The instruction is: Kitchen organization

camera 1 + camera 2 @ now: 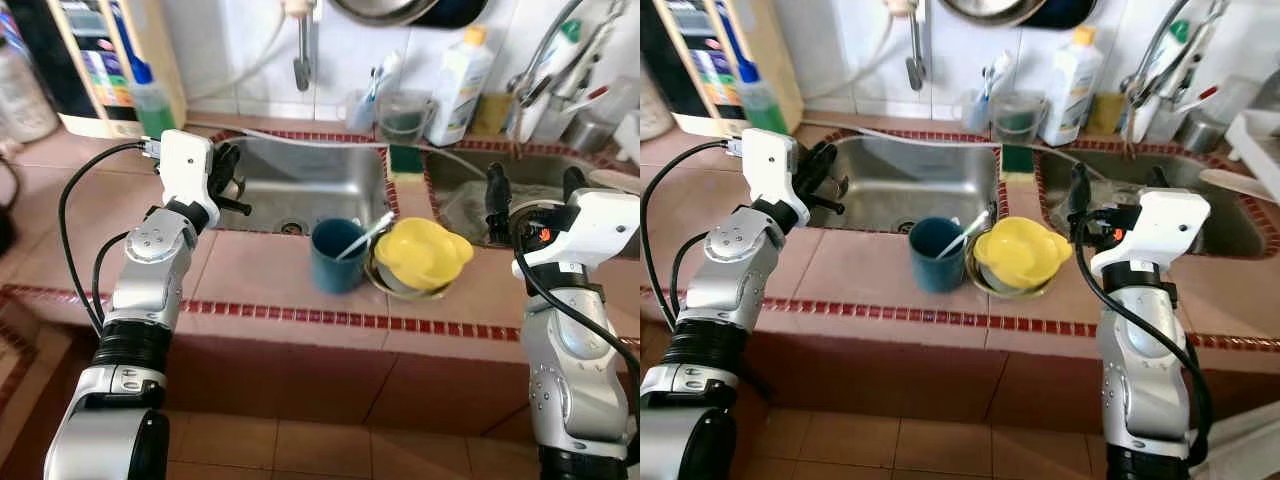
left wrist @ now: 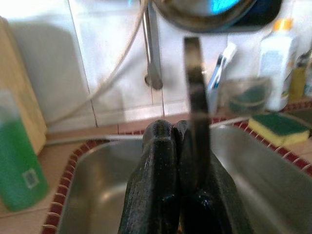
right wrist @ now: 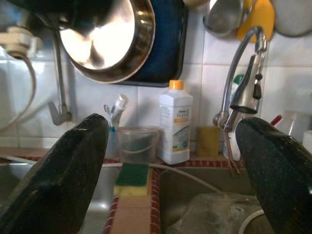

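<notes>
Plainly, the blue cup (image 1: 336, 258) and yellow bowl (image 1: 421, 254) are sitting at the middle of the frame, on the counter by the sink rim, so a careless sweep risks toppling them into the sink. The left gripper (image 1: 228, 180), fingers closed on a thin dark utensil, is hovering over the left sink (image 1: 300, 180); the right gripper (image 1: 533, 190), fingers spread wide and empty, is waiting mid-right. Writing on the white bottle (image 3: 175, 127) is reading "home"

Teal cup (image 1: 336, 257), yellow bowl (image 1: 422, 252), green-and-yellow sponge (image 3: 131, 178)
</notes>
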Controlling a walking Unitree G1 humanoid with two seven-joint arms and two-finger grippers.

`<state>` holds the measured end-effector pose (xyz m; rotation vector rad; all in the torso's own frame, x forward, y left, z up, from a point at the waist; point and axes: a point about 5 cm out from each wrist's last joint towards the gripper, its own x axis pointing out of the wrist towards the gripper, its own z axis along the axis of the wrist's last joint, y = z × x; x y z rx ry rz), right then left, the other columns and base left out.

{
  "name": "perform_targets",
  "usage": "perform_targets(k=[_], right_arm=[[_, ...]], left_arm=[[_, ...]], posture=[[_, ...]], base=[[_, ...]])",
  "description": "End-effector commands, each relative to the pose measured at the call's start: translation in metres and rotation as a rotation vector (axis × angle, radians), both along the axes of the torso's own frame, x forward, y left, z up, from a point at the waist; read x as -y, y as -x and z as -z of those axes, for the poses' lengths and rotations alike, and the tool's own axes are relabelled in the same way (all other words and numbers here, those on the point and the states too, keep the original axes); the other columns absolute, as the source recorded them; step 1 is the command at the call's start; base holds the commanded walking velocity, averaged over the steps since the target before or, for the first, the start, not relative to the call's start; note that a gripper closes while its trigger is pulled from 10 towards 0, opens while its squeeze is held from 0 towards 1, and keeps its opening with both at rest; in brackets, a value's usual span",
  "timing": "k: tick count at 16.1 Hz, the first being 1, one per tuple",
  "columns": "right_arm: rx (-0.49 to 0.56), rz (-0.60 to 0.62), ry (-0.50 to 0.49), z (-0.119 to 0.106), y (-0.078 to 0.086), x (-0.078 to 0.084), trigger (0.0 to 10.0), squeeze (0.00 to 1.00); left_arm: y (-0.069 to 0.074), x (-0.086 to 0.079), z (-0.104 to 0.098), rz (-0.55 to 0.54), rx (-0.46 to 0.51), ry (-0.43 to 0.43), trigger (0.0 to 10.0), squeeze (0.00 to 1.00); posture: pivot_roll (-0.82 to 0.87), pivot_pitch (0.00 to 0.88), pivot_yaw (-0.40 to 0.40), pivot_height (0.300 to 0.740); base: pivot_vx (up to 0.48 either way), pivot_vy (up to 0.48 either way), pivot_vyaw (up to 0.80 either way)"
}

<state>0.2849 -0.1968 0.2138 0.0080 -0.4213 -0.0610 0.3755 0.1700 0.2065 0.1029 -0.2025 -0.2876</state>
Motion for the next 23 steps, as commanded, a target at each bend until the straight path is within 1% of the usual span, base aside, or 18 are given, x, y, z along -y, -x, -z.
perform_targets(k=[1,5,8,9,12,13,14,15,17,19,20,21,23], right_arm=[[0.027,0.019,0.007,-0.007,0.002,0.004,10.0,0.0],[0.028,0.021,0.008,-0.008,0.001,0.004,10.0,0.0],[0.027,0.016,0.008,-0.008,0.001,0.004,10.0,0.0],[0.026,0.016,0.005,-0.008,0.001,0.004,10.0,0.0],[-0.045,0.002,-0.009,-0.005,-0.003,0.01,10.0,0.0],[-0.112,-0.013,0.006,-0.005,-0.005,0.017,10.0,0.0],[-0.144,-0.041,0.031,-0.005,-0.005,0.019,10.0,0.0],[-0.15,-0.054,0.073,-0.006,-0.003,0.022,10.0,0.0],[-0.167,-0.06,0.081,-0.006,0.002,0.03,10.0,0.0],[-0.218,-0.086,0.099,-0.002,0.012,0.037,10.0,0.0],[-0.229,-0.096,0.101,-0.001,0.015,0.038,10.0,0.0],[-0.259,-0.14,0.125,0.001,0.026,0.04,10.0,0.0],[-0.273,-0.168,0.117,0.002,0.04,0.041,10.0,0.0]], left_arm=[[-0.002,0.006,-0.004,0.025,0.012,-0.005,10.0,0.0],[-0.003,0.007,-0.004,0.023,0.009,0.005,10.0,0.0],[-0.004,0.008,-0.002,0.019,-0.008,0.045,10.0,0.0],[-0.004,0.009,-0.002,0.026,-0.008,0.035,10.0,0.0],[-0.007,0.009,0.002,0.009,-0.031,-0.038,10.0,0.0],[-0.009,0.012,0.002,0.016,-0.039,-0.076,10.0,0.0],[-0.012,0.014,0.003,0.029,-0.062,-0.083,10.0,0.0],[-0.015,0.015,0.002,0.016,-0.068,-0.102,10.0,0.0],[-0.017,0.018,0.002,0.036,-0.063,-0.139,10.0,0.0],[-0.02,0.021,0.005,0.06,-0.072,-0.17,10.0,0.0],[-0.02,0.021,0.006,0.064,-0.075,-0.177,10.0,0.0],[-0.022,0.023,0.008,0.084,-0.084,-0.189,10.0,0.0],[-0.022,0.029,0.01,0.112,-0.081,-0.218,10.0,0.0]], posture=[[-0.06,0.031,0.013,0.74],[-0.06,0.028,0.011,0.74],[-0.06,0.028,0.008,0.74],[-0.06,0.028,0.008,0.74],[-0.07,0.026,0.008,0.74],[-0.08,0.026,0.008,0.74],[-0.08,0.027,0.008,0.74],[-0.09,0.029,0.011,0.74],[-0.11,0.037,0.018,0.74],[-0.13,0.052,0.031,0.74],[-0.14,0.057,0.035,0.74],[-0.16,0.072,0.049,0.74],[-0.19,0.094,0.065,0.74]], base=[[0.416,0.0,0.0],[0.365,0.0,0.0],[0.0,0.0,0.0],[0.0,0.0,0.0],[0.0,0.0,0.0],[0.0,0.0,0.0],[0.0,0.0,0.0],[0.0,0.0,0.0],[0.0,0.0,0.0],[0.0,0.0,0.0],[0.0,0.0,0.0],[0.0,0.0,0.0],[0.0,0.0,0.0]])
